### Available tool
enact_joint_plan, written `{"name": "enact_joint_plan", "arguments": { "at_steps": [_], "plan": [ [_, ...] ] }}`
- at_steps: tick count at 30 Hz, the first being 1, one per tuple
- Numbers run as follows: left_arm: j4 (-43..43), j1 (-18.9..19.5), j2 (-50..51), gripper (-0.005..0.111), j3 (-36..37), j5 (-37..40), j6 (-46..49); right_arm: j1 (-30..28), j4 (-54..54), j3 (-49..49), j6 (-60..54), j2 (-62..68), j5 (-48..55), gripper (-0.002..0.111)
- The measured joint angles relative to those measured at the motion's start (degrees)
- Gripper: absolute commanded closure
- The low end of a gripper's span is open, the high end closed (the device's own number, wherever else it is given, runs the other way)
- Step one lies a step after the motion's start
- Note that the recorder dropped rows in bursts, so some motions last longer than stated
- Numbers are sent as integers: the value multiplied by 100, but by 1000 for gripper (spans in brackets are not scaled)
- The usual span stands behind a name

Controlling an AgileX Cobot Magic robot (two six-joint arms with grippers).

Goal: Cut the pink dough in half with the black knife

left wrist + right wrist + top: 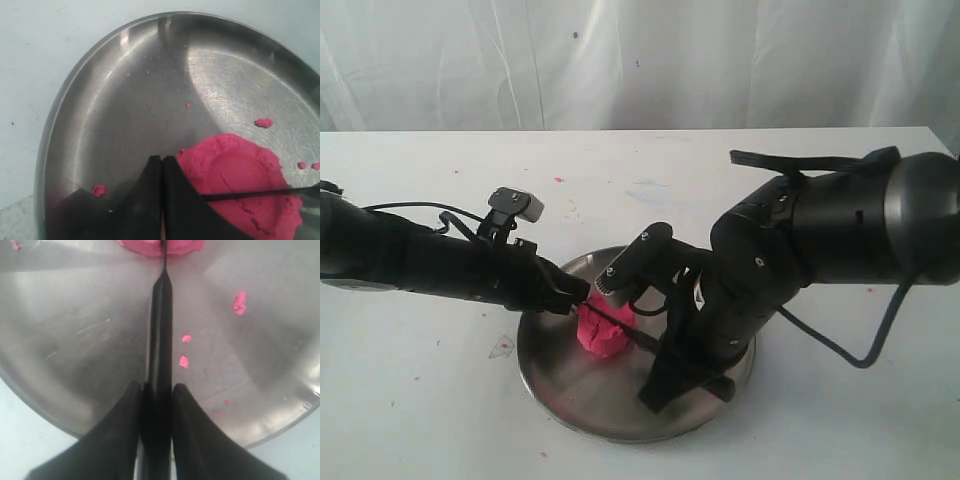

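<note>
**Blade Across the Dough**

The right gripper clamped the black knife by its handle, the blade running straight ahead from the jaws and lying across the pink dough near its middle. The dough sat on the steel plate, apparently uncut, though depth was unclear. The left gripper, fingers closed on the tip end of the blade, touched the dough's edge.

pink dough: bright pink | black knife: matte black | plate: silver steel
</note>
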Motion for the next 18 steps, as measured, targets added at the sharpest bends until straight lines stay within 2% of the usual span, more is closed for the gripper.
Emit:
{"name": "enact_joint_plan", "arguments": {
  "at_steps": [18],
  "plan": [
    [0,0,30,107,0,8,-21,0,0,0,-22,128,-42,108]
  ]
}}
